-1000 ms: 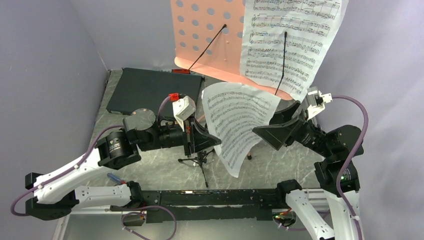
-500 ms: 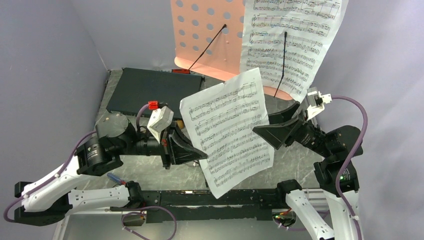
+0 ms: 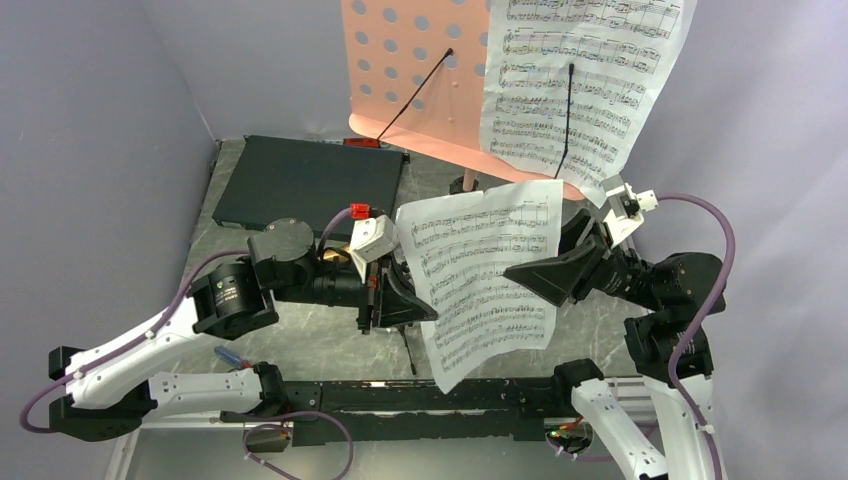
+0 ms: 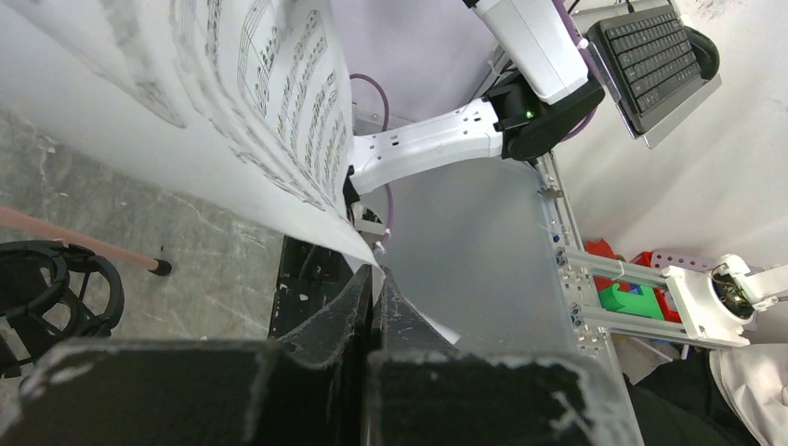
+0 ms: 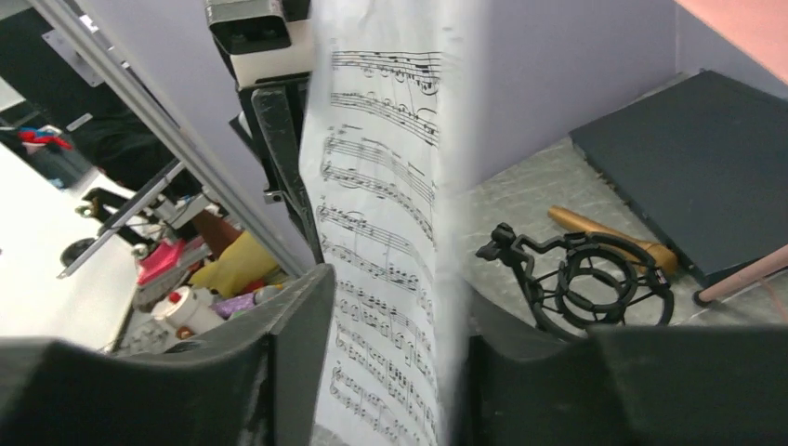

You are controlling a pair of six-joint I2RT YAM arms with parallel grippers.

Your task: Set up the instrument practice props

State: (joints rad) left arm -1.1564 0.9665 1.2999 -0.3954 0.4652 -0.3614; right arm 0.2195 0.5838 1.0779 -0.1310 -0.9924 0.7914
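The pink perforated music stand (image 3: 400, 60) rises at the back, with one sheet-music page (image 3: 580, 90) resting on its right half. A second page (image 3: 490, 270) hangs in the air between my arms. My left gripper (image 3: 405, 300) is shut on its left edge, which is pinched between the jaws in the left wrist view (image 4: 376, 279). My right gripper (image 3: 527, 272) straddles the page's right edge, jaws apart with the sheet (image 5: 381, 214) between them. The black ring-mount mic stand (image 5: 595, 279) and the gold microphone (image 5: 604, 232) sit on the table beyond it.
A flat black box (image 3: 300, 180) lies at the back left of the marbled table. The stand's pink leg (image 5: 743, 279) reaches the table by the mic stand. Purple walls close in both sides. A black rail (image 3: 420, 395) runs along the near edge.
The left arm swung the page out to the left, then back right, so it now hangs flatter between the arms. The right gripper's jaws have narrowed around the page's right edge.
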